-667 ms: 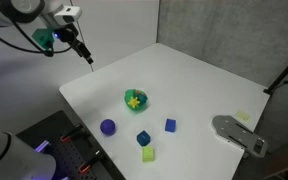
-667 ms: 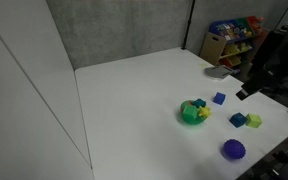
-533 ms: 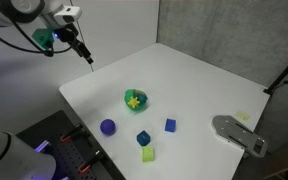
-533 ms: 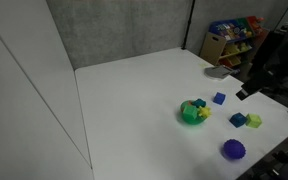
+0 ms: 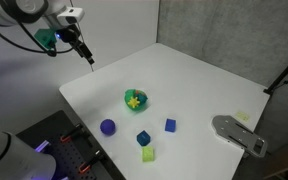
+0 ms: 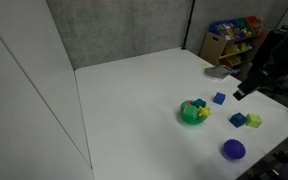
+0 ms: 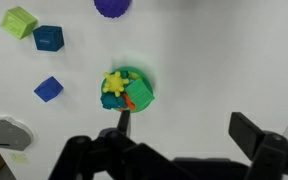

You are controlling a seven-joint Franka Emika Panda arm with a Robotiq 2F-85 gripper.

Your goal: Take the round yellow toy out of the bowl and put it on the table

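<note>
The green bowl (image 5: 135,100) sits near the middle of the white table (image 5: 194,80). The round yellow toy (image 5: 134,99) lies in it, with other small pieces. In the wrist view the yellow toy (image 7: 115,82) is at the bowl's (image 7: 132,75) left side, beside a green block and an orange piece. The bowl also shows in an exterior view (image 6: 193,112). My gripper (image 5: 87,56) hangs high above the table, off to one side of the bowl. In the wrist view its fingers (image 7: 184,130) are wide apart and empty.
A purple ball (image 5: 107,127), a blue cube (image 5: 170,125), a dark blue cube (image 5: 143,138) and a yellow-green cube (image 5: 147,154) lie near the front edge. A grey flat object (image 5: 238,133) lies at the right corner. A toy shelf (image 6: 232,40) stands behind the table.
The gripper has shifted very slightly; nothing on the table has moved.
</note>
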